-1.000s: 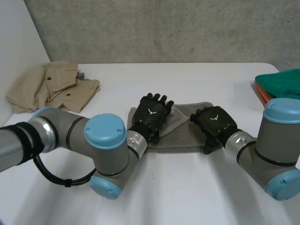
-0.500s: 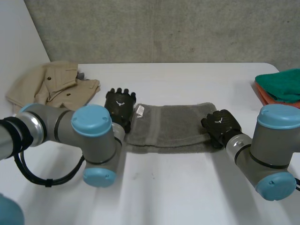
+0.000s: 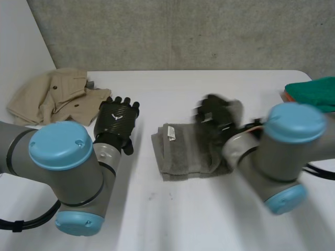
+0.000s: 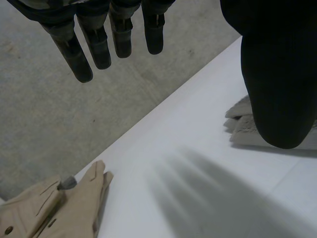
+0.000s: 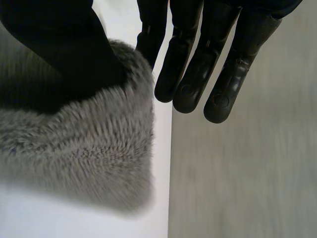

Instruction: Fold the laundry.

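This looks like a robotics lab, not a home. A bare white table [image 3: 209, 89] stands against a rough grey concrete wall [image 3: 183, 31] beyond the fingertips of the left hand [image 3: 118, 117], with a plain white panel [image 3: 21, 47] to its outer side. Sample laundry lies spread out: a beige jacket [image 3: 52, 97] near that hand, a grey towel [image 3: 188, 151] at the right hand [image 3: 214, 115], and a green cloth [image 3: 314, 91] well apart from it.
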Controlling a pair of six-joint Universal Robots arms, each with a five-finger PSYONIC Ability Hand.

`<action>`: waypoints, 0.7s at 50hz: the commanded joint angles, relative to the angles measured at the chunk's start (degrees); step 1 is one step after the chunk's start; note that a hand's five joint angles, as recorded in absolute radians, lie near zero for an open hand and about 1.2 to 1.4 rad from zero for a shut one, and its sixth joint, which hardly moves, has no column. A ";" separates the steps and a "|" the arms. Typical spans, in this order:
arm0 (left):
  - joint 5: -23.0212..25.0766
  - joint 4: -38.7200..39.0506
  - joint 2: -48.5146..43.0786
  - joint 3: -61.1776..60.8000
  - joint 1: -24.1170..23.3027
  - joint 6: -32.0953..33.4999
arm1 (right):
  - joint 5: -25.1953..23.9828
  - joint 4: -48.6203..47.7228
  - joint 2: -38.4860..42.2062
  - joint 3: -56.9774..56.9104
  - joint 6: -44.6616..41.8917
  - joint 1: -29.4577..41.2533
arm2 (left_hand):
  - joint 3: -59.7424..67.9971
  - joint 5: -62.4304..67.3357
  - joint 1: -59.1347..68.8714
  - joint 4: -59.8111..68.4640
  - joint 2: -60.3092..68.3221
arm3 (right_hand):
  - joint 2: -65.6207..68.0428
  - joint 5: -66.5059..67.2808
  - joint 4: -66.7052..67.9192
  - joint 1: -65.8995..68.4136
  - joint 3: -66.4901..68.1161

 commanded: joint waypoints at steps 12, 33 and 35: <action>0.01 0.99 -0.71 5.04 1.73 -0.43 | 0.42 -1.65 0.45 -0.56 28.30 6.57 | -2.57 -1.93 -2.70 -2.06 -2.27 | -57.38 -56.24 -58.11 -45.93 -57.71; 5.73 -7.09 -16.17 24.03 -8.38 -6.41 | -2.39 20.93 4.10 -13.12 63.80 -5.93 | 0.80 1.44 0.67 1.31 1.09 | -57.38 -56.24 -58.11 -45.93 -57.71; 4.76 -10.95 -18.54 25.44 -8.21 -6.15 | -3.09 22.51 6.48 -15.05 63.71 -5.93 | 0.96 1.60 0.83 1.48 1.26 | -57.38 -56.24 -58.11 -45.93 -57.71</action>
